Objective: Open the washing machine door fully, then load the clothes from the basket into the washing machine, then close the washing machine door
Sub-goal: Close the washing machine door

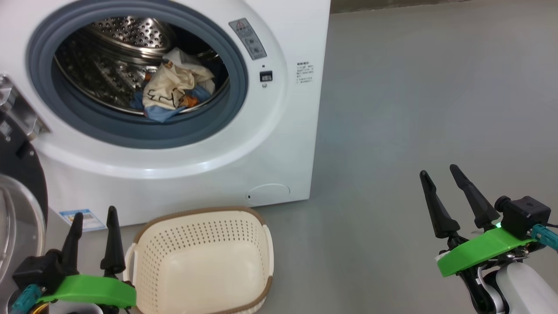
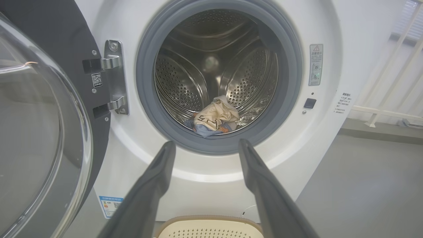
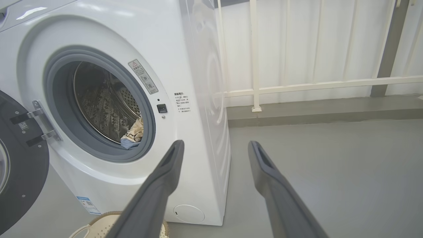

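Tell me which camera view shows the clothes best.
Head view: the clothes look largest there, cream, blue and orange, in the drum. The left wrist view shows them smaller, straight on; the right wrist view, a corner behind the gasket.

Grey floor [image 1: 414, 109]; white railing [image 3: 314, 84] against pale wall.

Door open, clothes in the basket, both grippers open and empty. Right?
No. The clothes lie in the drum of the washing machine, not the basket, which is empty: the head view shows it. The washing machine door is open, and the left gripper and right gripper are open and empty.
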`<state>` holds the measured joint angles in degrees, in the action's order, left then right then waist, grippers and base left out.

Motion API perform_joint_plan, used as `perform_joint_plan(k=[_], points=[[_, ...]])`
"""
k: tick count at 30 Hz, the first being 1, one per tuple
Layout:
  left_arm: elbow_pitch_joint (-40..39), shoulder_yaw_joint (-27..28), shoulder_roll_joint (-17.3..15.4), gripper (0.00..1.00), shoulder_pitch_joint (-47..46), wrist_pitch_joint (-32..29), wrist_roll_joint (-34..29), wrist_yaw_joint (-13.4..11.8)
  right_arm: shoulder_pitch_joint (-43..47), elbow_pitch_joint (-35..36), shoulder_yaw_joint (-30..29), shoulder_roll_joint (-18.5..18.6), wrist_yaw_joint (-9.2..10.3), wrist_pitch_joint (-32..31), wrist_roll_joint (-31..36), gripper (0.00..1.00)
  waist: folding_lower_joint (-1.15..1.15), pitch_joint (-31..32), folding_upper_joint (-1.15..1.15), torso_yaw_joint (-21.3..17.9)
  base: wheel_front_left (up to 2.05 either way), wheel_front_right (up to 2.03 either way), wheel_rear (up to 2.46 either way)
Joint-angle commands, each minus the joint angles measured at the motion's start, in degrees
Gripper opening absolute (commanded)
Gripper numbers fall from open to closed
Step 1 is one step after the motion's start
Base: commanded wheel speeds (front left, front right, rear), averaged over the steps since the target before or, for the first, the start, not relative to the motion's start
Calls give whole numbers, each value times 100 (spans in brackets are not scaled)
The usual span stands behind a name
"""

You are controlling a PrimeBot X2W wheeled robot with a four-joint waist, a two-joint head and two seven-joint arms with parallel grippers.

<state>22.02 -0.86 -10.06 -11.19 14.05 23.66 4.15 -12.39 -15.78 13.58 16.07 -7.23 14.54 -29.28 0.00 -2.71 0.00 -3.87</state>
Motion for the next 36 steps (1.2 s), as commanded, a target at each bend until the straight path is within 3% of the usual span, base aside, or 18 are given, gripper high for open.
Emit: perform_joint_plan(k=[1, 13, 36], points=[[-177, 178, -174, 100, -44, 7, 63, -29, -85, 109, 105, 94, -25, 46, -86, 100, 0, 1, 0, -3, -169, 169, 0], [-147, 109, -208, 100, -76, -3, 108, -49, -80, 92, 92, 79, -25, 46, -97, 100, 0, 5, 0, -11, -136, 136, 0], [-135, 43, -222, 100, -35, 26, 186, -107, -35, 87, 82, 88, -25, 46, -122, 100, 0, 51, 0, 29, -4, 4, 0]])
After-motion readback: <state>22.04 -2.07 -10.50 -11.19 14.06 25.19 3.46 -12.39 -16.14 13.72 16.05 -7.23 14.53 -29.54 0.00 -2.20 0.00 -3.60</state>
